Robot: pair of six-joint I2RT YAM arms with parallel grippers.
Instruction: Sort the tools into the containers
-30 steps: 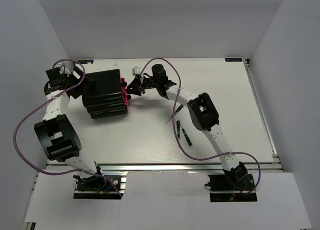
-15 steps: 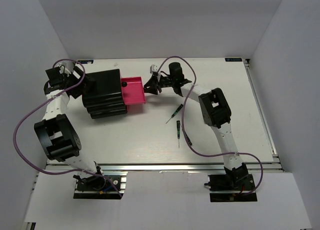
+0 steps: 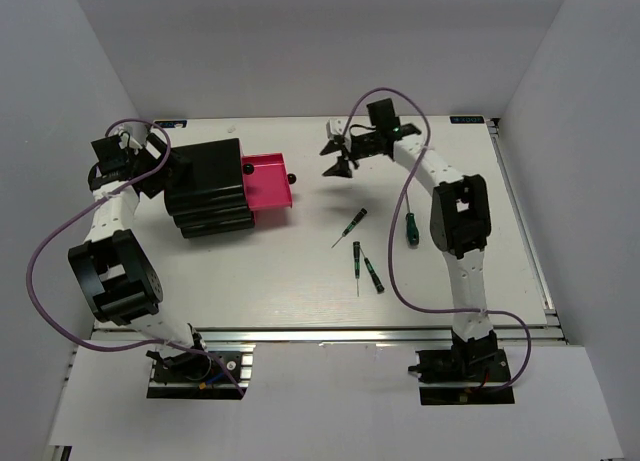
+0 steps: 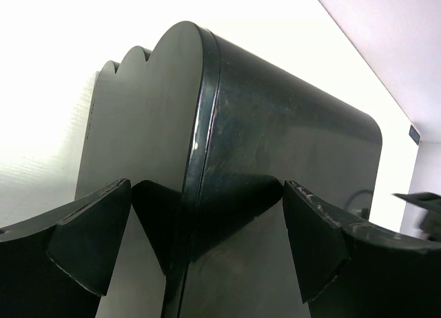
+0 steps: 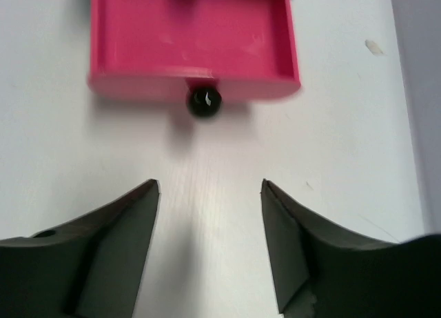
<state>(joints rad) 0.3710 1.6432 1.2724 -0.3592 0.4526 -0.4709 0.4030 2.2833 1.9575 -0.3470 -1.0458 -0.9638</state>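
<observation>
**Drawer open, first tool to fetch**

A pink drawer [image 3: 266,189] juts from the cabinet [image 3: 205,186], which sits toward the far-left corner of the counter [image 3: 250,281], and it looks empty. The left pincer [image 4: 207,187] is spread wide astride the cabinet's back (bracing it, apparently; contact cannot be told). The right pincer [image 3: 337,161] hovers just off the knob [image 5: 204,102], jaws parted and holding nothing. Three slim screwdrivers [image 3: 357,261] lie mid-counter, with the big screwdriver [image 3: 409,228] nearer the right edge. No wrench shows. The opening step looks done. Next, the right arm should swing toward the near edge, come down over one screwdriver and line its jaws across the handle.
</observation>
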